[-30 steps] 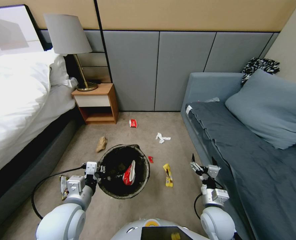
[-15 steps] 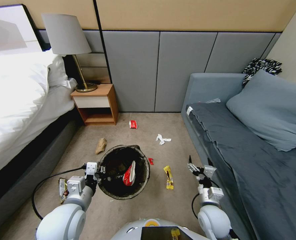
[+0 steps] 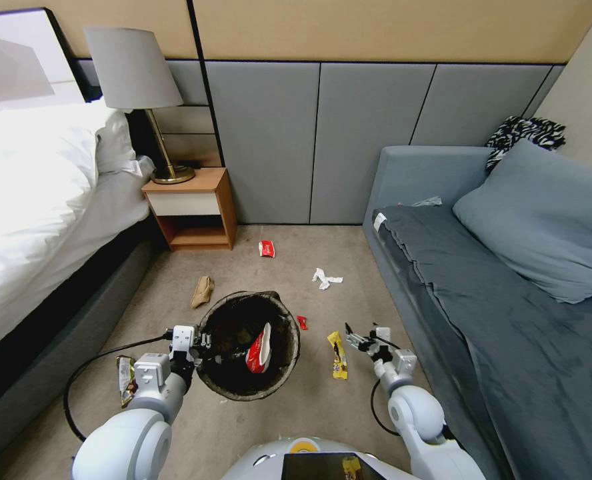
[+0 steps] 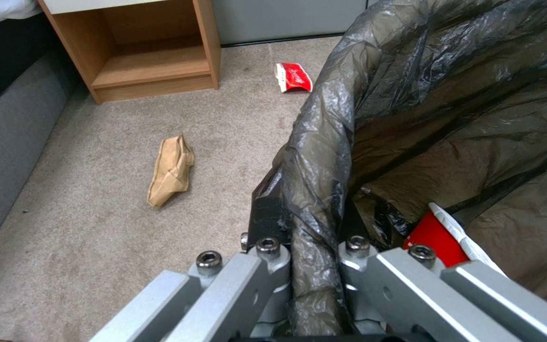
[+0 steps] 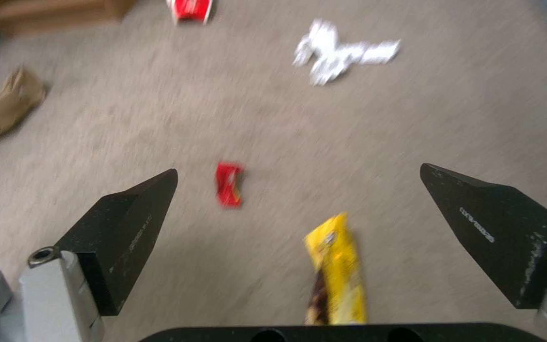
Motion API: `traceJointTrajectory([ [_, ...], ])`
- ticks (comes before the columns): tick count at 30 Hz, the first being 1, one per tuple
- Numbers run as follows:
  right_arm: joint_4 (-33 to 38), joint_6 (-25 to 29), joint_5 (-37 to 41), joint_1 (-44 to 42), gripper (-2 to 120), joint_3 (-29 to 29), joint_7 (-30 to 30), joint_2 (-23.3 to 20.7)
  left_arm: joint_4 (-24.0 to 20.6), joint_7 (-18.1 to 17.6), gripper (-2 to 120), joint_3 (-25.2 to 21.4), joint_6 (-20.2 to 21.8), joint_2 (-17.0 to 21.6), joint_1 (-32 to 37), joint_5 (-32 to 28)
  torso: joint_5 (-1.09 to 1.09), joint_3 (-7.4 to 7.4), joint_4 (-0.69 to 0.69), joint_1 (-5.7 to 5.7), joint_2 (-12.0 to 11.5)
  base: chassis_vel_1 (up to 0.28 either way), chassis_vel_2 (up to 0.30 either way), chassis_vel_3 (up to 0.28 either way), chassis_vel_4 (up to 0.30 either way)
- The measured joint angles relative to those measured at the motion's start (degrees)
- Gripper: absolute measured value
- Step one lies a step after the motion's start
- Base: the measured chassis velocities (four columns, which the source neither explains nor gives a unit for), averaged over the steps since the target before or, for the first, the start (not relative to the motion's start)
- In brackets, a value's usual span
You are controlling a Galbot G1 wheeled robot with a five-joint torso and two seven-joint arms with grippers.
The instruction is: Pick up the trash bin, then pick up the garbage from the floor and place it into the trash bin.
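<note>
The trash bin [image 3: 295, 341], dark with a black liner, hangs from my left gripper [image 3: 201, 343], which is shut on its near-left rim [image 4: 315, 209]. A red-and-white wrapper [image 3: 259, 347] lies inside it. My right gripper [image 3: 355, 340] is open and low over the floor [image 3: 276, 280], just right of the yellow wrapper [image 3: 337, 353], which lies on the floor below and ahead of the spread fingers [image 5: 340, 266]. Other garbage on the carpet: a red scrap [image 3: 301, 322], a white tissue [image 3: 325, 277], a red-and-white wrapper [image 3: 267, 248] and brown crumpled paper [image 3: 203, 290].
A bed [image 3: 36, 220] runs along the left with a wooden nightstand [image 3: 193, 207] and lamp [image 3: 136, 73] beside it. A grey sofa [image 3: 496, 280] lines the right. Another wrapper [image 3: 125, 379] lies on the carpet left of my left arm.
My right gripper has swung left and down, from beside the sofa edge to just right of the yellow wrapper. The left gripper and bin have stayed put.
</note>
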Motion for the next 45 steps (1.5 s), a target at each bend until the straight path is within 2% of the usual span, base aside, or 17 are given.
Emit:
traceJointTrajectory([
  [4, -2.57, -0.51, 0.02, 1.71, 100, -1.29, -1.19, -0.24, 0.0, -0.09, 1, -0.18, 0.03, 0.14, -0.12, -0.27, -0.01, 0.0, 0.0, 0.0, 0.0, 0.0, 0.0, 0.0, 0.0],
  [8, -9.96, -0.64, -0.15, 5.61, 100, -4.35, -2.36, 0.12, 0.0, -0.14, 1, -0.2, 0.08, 0.29, -0.14, -0.49, 0.0, 0.0, 0.01, 0.0, 0.0, 0.0, 0.0, 0.0, 0.0],
  [9, -9.96, -0.64, -0.15, 5.61, 100, -4.35, -2.36, 0.12, 0.0, -0.14, 1, -0.2, 0.08, 0.29, -0.14, -0.49, 0.0, 0.0, 0.01, 0.0, 0.0, 0.0, 0.0, 0.0, 0.0],
  [12, -14.71, -0.57, -0.61, 7.46, 100, -5.3, -1.82, 1.04, 0.0, -0.16, 1, -0.21, 0.1, 0.64, -0.27, -0.72, -0.01, 0.0, 0.01, 0.0, 0.0, 0.0, 0.0, 0.0, 0.0],
  [17, -18.49, -0.53, -2.23, 8.38, 100, -5.53, 0.61, 1.99, 0.0, -0.19, 1, -0.07, 0.16, 1.09, -0.73, -1.0, -0.01, 0.0, 0.0, 0.0, 0.0, 0.0, 0.0, 0.0, 0.0],
  [24, -22.91, 0.62, -8.52, 9.74, 100, -4.0, 2.91, 2.43, 0.0, -0.19, 1, 0.49, 0.17, 0.91, -1.33, -1.02, 0.0, 0.0, -0.01, 0.0, 0.0, 0.0, 0.0, 0.0, 0.0],
  [45, -29.4, 4.09, -8.7, 12.82, 100, -4.27, 2.02, 3.08, 0.0, -0.15, 1, 0.55, 0.14, 1.16, -1.55, -0.99, 0.0, 0.0, 0.0, 0.0, 0.0, 0.0, 0.0, 0.0, 0.0],
])
